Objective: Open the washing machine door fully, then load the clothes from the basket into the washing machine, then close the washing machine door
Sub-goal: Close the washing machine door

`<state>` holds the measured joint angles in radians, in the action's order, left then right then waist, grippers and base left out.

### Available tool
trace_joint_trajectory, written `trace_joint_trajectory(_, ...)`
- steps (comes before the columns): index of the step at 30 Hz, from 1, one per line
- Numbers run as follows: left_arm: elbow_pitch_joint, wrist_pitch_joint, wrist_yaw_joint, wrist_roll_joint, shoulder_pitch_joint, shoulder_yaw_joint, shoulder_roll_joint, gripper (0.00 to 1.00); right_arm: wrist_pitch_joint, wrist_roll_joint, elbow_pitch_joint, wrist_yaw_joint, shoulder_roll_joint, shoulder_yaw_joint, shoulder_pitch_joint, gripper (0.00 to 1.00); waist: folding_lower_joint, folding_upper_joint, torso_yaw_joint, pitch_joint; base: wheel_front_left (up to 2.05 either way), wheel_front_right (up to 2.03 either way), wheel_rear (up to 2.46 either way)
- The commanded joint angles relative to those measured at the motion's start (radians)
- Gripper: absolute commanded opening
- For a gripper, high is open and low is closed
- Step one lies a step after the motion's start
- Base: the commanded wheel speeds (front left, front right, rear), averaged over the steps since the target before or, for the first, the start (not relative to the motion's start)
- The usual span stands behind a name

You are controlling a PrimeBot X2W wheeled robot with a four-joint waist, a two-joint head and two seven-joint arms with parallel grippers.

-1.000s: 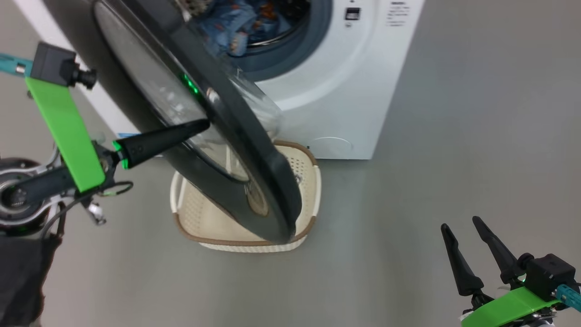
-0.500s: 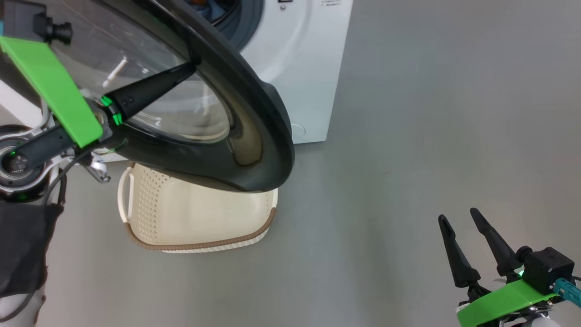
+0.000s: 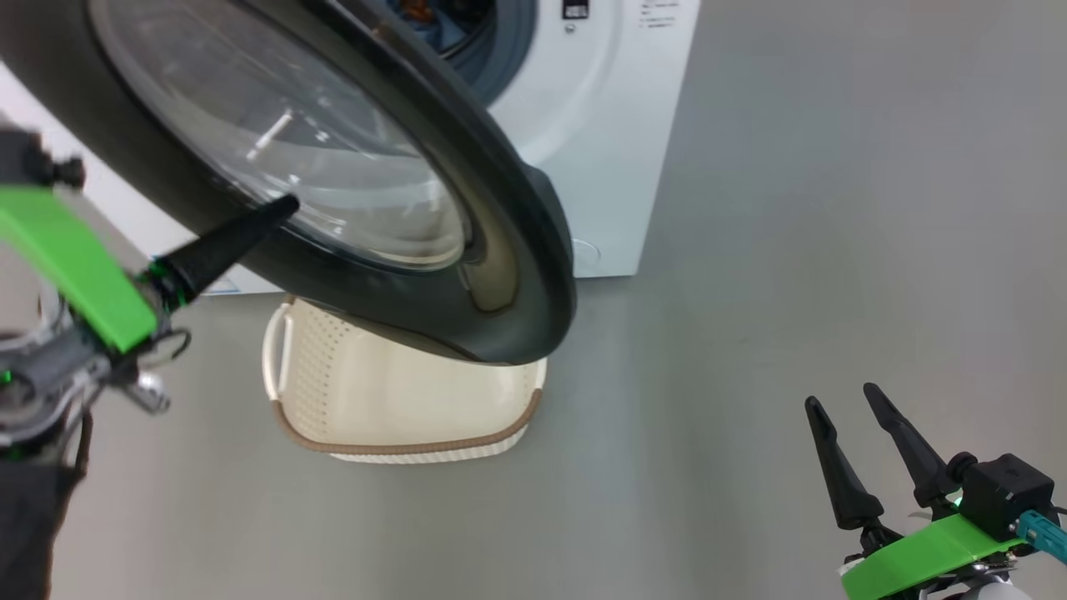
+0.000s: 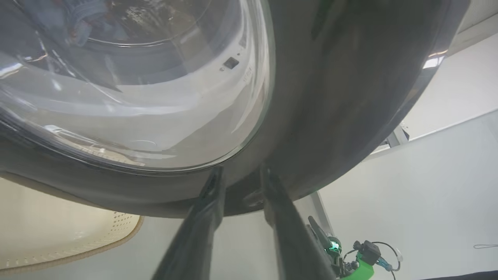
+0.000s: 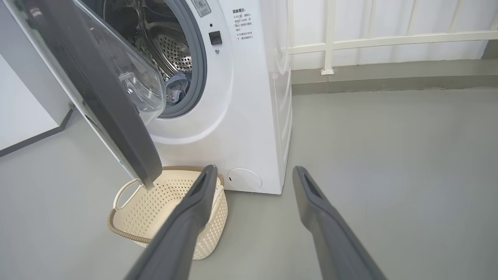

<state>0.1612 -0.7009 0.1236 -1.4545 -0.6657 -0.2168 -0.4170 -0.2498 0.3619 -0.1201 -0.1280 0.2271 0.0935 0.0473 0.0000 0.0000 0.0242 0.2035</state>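
Head view puts the large round door, a glossy black rim around a bulging clear glass window, partway open. It hangs at a slant off the big white front-loading washing machine, neither swung fully back nor latched. Its lower edge overhangs the small cream perforated plastic basket with the brown woven-look rim.

You can see why the door is the job in hand. Light blue printed clothes lie inside the steel drum, and the part of the basket not hidden by the door shows no cloth. The basket sits on the grey floor just before the machine, handy for a short lift to the opening.

Your left gripper is at the door's outer face. Its two dark fingers are only narrowly parted with nothing between them, tips at the black rim just beside the glass. Whether they press on it you cannot tell. That reads as a pushing pose rather than a grasp, suited to swinging the door shut. Your right gripper hangs well apart, low at the right, spread wide and empty, likely parked clear of the door's arc.
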Motion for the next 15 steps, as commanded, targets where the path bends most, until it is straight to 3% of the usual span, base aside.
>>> trace_joint_trajectory(1,-0.027,0.014,0.007,0.011,-0.003,0.046,-0.057,1.0,-0.012,-0.007,0.019,-0.003,0.019,0.024,0.013,1.0,0.0,0.0,0.018,-0.015,0.0,0.0,0.0)
trace_joint_trajectory(15,-0.023,0.271,0.007,0.039,0.253,0.03,-0.097,1.0,-0.012,-0.006,0.018,-0.003,0.038,0.019,-0.018,1.0,0.0,0.0,0.077,-0.064,0.0,0.0,0.0)
